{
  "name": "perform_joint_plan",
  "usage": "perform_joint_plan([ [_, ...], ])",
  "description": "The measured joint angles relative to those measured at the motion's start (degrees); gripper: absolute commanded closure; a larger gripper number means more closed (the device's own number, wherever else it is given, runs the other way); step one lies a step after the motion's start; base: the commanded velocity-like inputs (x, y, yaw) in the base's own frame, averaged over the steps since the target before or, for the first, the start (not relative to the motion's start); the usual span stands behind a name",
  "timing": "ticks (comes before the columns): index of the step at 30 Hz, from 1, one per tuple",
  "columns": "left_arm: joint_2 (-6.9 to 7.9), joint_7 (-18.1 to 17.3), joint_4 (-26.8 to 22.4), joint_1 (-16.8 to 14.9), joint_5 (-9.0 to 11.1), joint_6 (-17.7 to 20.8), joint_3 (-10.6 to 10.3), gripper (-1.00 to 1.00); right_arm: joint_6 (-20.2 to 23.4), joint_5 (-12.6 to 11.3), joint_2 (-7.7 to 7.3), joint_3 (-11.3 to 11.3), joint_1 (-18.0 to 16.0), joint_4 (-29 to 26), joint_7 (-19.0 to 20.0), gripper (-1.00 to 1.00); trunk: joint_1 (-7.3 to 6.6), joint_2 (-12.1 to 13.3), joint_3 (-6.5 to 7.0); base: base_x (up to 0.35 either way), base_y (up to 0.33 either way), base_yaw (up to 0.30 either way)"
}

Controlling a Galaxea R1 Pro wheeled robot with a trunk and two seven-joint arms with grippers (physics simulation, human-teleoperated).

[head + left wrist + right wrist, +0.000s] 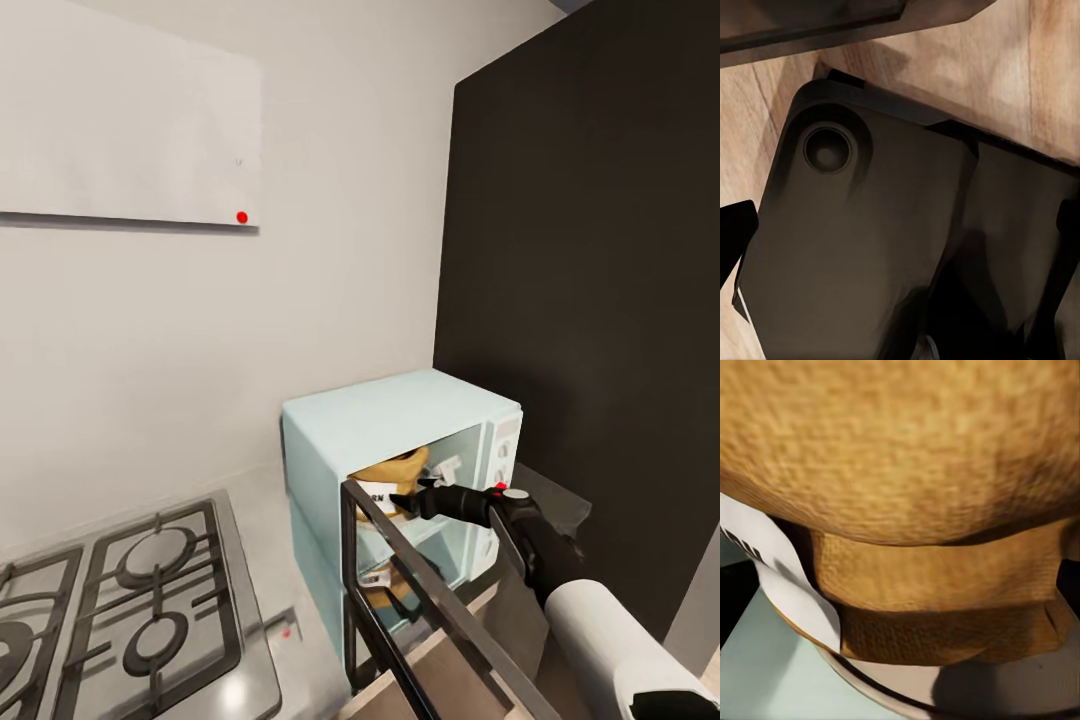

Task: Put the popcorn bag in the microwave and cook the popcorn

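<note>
**A:** What sat nearest in the head view?

**B:** At the lower right of the frame, the right arm's white sleeve ran up into a black wrist, and the right gripper (412, 497) reached into the open microwave (400, 420). The microwave's dark glass door (430, 610) hung open toward the camera, across the lower centre of the frame.

**A:** Were its jaws clamped on anything?

**B:** I couldn't tell. The tips sat right against the popcorn bag (392, 472), but the grip itself was hidden. In the right wrist view the tan burlap of the bag (907, 472) loomed close, with its white label (787, 577) at the lower left of the frame and a pale round plate (967, 690) under it on the mint floor of the oven.

**A:** So where was the bag?

**B:** Inside the microwave's cavity, upright, label facing the opening.

**A:** And the left gripper?

**B:** The left wrist view showed a dark rounded robot panel (862, 247) over a wooden floor (1050, 67); whether those jaws were apart or together, I couldn't tell.

**A:** Farther back?

**B:** The microwave stood on the grey counter (300, 650), with the gas hob (120, 600) at the lower left of the frame. Behind were a pale wall, a white wall cabinet (120, 120) at the upper left and a dark tall panel (600, 250) on the right.
</note>
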Motion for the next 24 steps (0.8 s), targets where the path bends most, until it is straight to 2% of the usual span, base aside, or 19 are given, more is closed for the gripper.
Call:
perform_joint_plan([
  [5,-0.01,0.04,0.01,0.0,0.07,0.0,0.1,-1.0,0.13,0.13,-0.2,0.02,0.0,-0.08,-0.13,-1.0,0.02,0.01,0.0,-0.14,0.0,0.0],
  [22,-0.08,0.35,0.0,-0.02,0.14,0.0,0.17,-1.0,0.19,0.42,-1.03,-0.38,0.0,-0.92,-0.67,-1.0,0.03,0.01,0.0,-0.343,0.0,0.0],
  [23,-0.08,0.35,0.0,-0.01,0.13,0.0,0.16,-1.0,0.2,0.34,-1.57,-0.5,-0.02,-1.16,-0.73,-1.0,0.04,0.0,0.0,-0.346,0.0,0.0],
  [24,-0.09,0.35,0.01,0.0,0.15,0.0,0.16,-1.0,0.16,0.22,-2.71,-0.54,-0.02,-1.6,-0.8,-1.0,0.03,0.01,0.0,-0.347,0.0,0.0],
])
